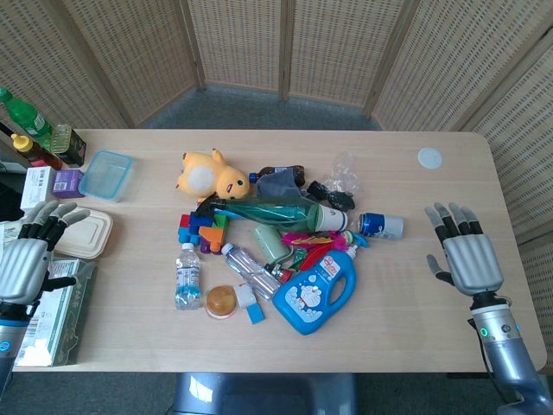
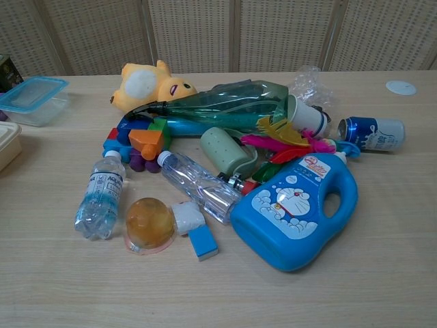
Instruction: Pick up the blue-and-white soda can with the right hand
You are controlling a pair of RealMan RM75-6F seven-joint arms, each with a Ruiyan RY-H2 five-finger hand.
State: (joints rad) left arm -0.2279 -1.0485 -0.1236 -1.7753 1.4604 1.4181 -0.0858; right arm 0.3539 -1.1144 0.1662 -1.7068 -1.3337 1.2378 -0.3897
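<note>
Right hand [image 1: 465, 259] hovers empty, fingers spread — approach the soda can [image 1: 381, 226] from its free right end, clear of the detergent jug [image 1: 316, 291].

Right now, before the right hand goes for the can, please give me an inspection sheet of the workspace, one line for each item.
Surface: wooden table, bare on the right side.
Job's things: soda can lies on its side at the right edge of the pile, untouched.
Clutter: blue jug, green bottle, plush toy, water bottle, toy blocks, white lid; at the left a blue-lidded box, a takeaway box and sauce bottles.
Hands: right hand open over the table, to the right of the can; left hand open at the left edge.
Cables: a black one along the right forearm.
Surroundings: wicker screens behind the table.
</note>
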